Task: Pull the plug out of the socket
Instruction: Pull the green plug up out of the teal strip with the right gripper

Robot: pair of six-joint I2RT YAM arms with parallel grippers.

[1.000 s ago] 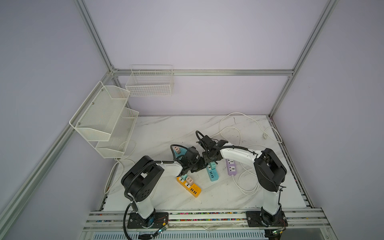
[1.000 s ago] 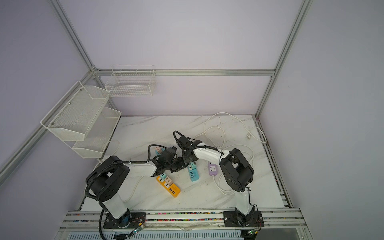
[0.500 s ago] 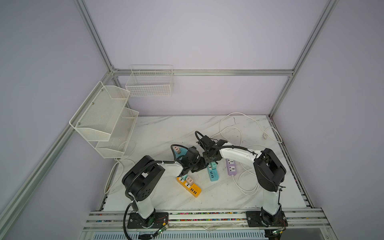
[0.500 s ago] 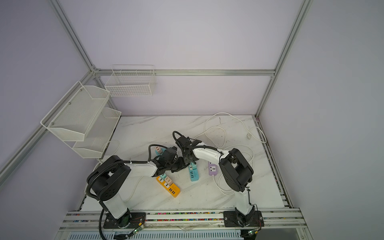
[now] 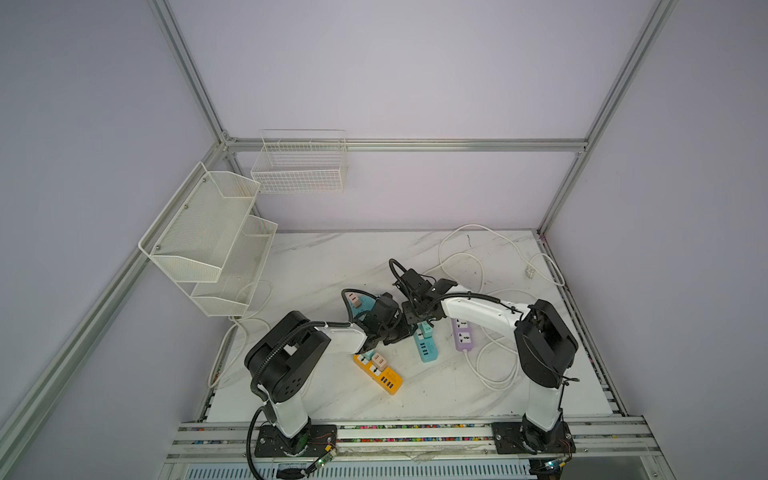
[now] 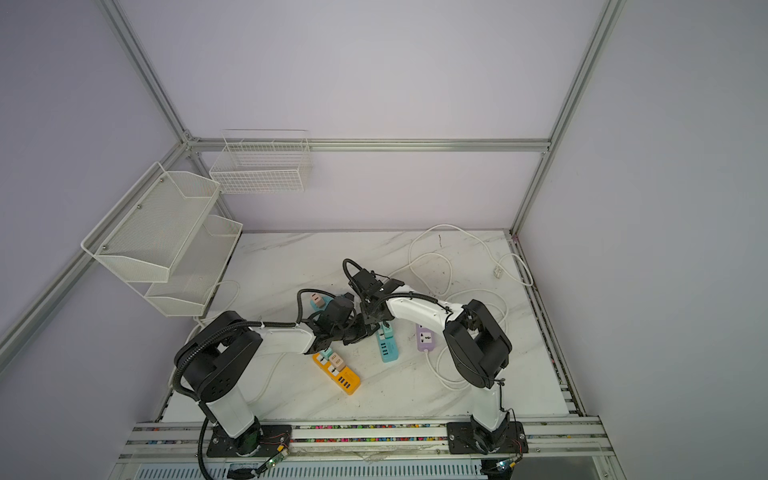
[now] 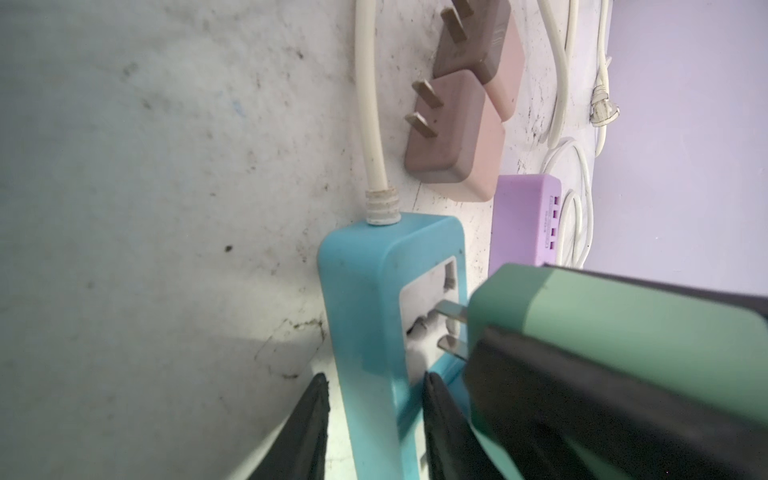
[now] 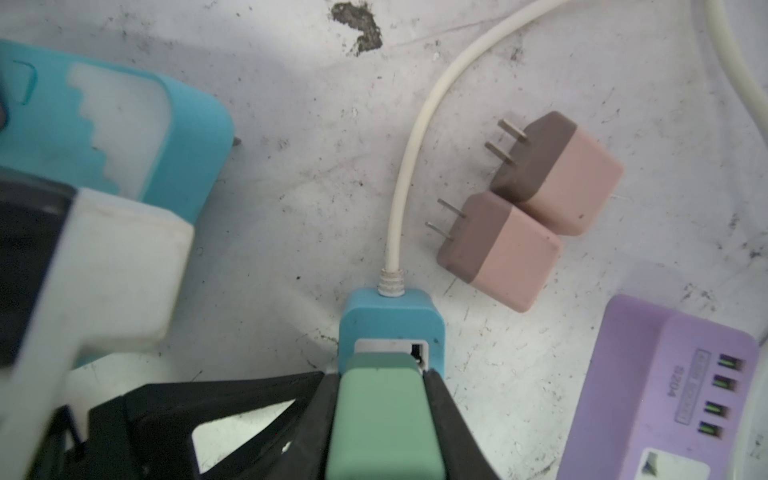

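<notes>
The right gripper [image 8: 381, 388] is clamped on the green plug [image 8: 382, 419] at the bottom middle of the right wrist view, with a black finger [image 8: 446, 415] pressed flat against each side of it. The plug sits over the end socket of the blue strip [image 8: 390, 322], right by the point where the white cord [image 8: 409, 158] enters the strip.

At the lower right of the left wrist view the plug is fully drawn out. Its two prongs [image 7: 452, 312] show bare between the plug body and the white socket face, and their tips are clear of the slots.

At the bottom of that same view the left gripper [image 7: 374, 395] straddles the blue strip with narrow jaws, one finger [image 7: 309, 424] on each side. It holds the strip on the table [image 7: 145, 208].

Two pink plugs [image 8: 505, 249] lie loose to the right of centre in the right wrist view. They touch each other, their prongs are bare, and they lie just beside the cord. A purple strip [image 8: 665, 395] lies at the lower right, apart from the blue strip. A second strip [image 8: 183, 124], also blue, fills the upper left.

In both top views the two grippers meet near the middle of the table, over the far end of the blue strip. An orange strip [image 5: 380, 372] lies to the lower left of the blue strip, and the purple strip lies to its right.
</notes>
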